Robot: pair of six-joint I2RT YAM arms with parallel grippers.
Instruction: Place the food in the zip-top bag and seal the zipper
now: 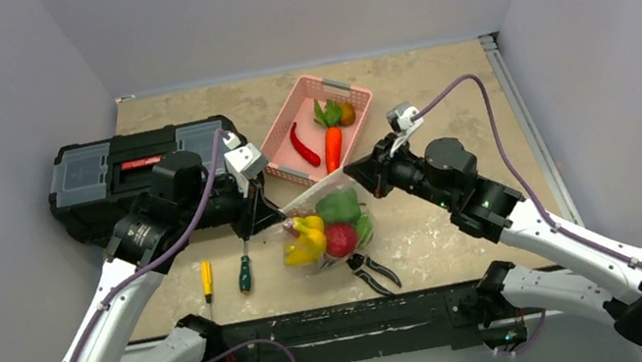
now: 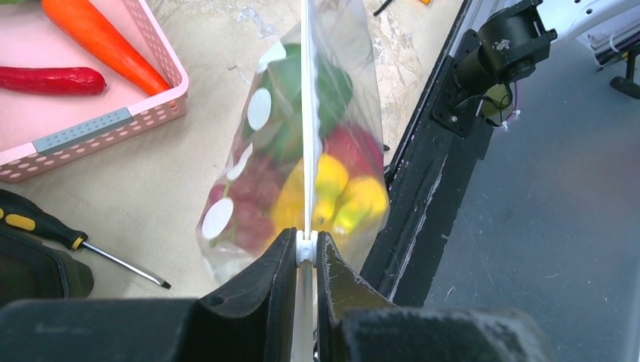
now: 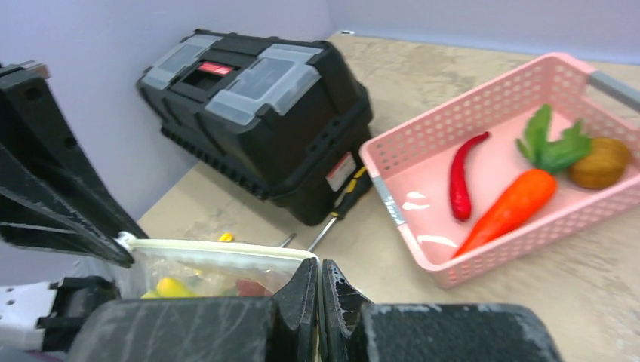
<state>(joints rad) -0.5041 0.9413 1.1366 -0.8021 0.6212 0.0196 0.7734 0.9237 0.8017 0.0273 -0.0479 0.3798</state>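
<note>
Right now you are at the sealing step, not the loading one. On the counter [image 1: 441,90], the black toolbox [image 1: 126,170] sits at the far left. The pink basket [image 1: 283,126] lies beyond the work, holding a carrot [image 1: 333,147], a red chilli [image 1: 303,144] and a small brown piece; none of that touches the bag.

The zip-top bag [image 2: 343,53] hangs between your two arms over the middle of the counter, its mouth pulled taut and its belly sagging toward the counter. The food [image 2: 332,177] is inside it, all below the rim: yellow banana, green pepper, red and maroon round fruits.

Your left gripper [image 2: 305,253] is closed on one end of the zipper [image 2: 306,113], pinching the pale strip between its fingers. Your right gripper [image 3: 320,280] is clamped tight at the other end, where the strip runs into its closed fingertips.

From the left wrist the strip reads as a single thin line, so much of it looks pressed together. You cannot confirm from these views that the whole run is locked.

As I judge it, the next move calls for anchoring one end and sliding the other pinch along the strip under steady tension. Take care that the fruit's weight does not pull the rim apart.
</note>
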